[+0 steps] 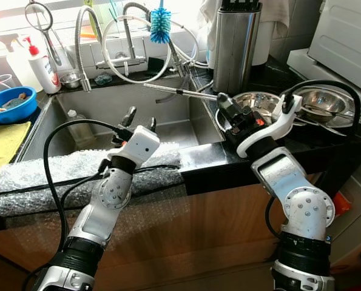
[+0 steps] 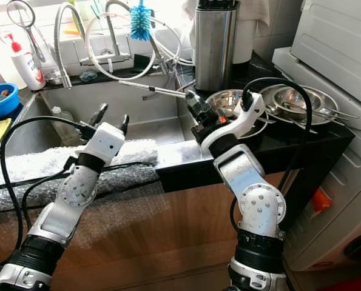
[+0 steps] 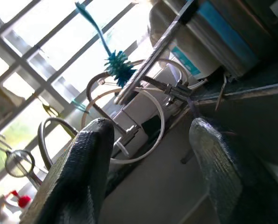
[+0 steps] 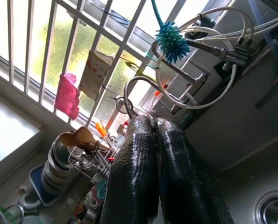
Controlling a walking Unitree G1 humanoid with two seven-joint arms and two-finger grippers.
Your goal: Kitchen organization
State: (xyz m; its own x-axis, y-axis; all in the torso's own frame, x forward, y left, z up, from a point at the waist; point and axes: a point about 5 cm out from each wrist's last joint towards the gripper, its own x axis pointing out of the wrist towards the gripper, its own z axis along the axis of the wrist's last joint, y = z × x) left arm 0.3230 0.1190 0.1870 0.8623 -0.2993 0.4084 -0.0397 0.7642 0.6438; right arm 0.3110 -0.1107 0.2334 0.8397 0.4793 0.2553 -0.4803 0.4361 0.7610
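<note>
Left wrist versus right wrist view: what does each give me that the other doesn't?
Left wrist: the left end effector, with its fingers spread apart. Right wrist: the right end effector with fingers pressed together, a hanging pink cloth, stacked bowls, and the sink drain. Both: the blue brush and the white hose loop at the tap.

No words, brand names, numbers or signs can be read anywhere in these pictures. The white bottle with the red pump (image 1: 42,66) by the sink has a label on its side, but it is too small and washed out by the window light to make out. In the left wrist view a white container with a blue band (image 3: 209,42) stands on the counter, perhaps bearing print, though it is blurred and overexposed.
</note>
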